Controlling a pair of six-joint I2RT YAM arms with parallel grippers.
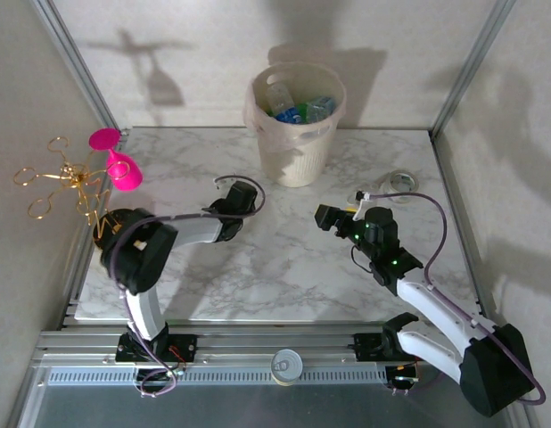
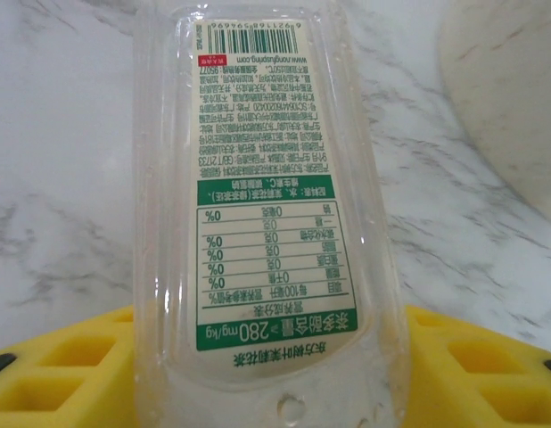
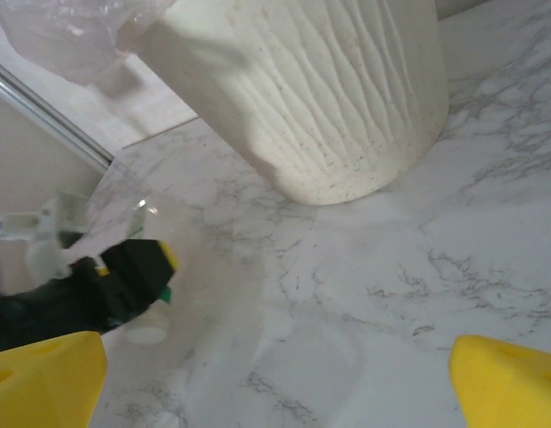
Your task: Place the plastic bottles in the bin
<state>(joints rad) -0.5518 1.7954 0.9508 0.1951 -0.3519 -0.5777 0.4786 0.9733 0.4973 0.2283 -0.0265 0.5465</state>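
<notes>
Clear bottle [image 2: 267, 223] clamped in left pincer [image 1: 242, 198], right pincer [image 1: 324, 217] wide and empty, bin [image 1: 295, 152] just beyond both

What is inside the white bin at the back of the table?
The bin holds plastic bottles, some clear, some with blue labels. Anything deeper is hidden by them and the wall.

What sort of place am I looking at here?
Probably a robotics lab test cell: a marble-look table walled by plain panels on metal framing, with the left gripper holding a clear bottle near the bin.
</notes>
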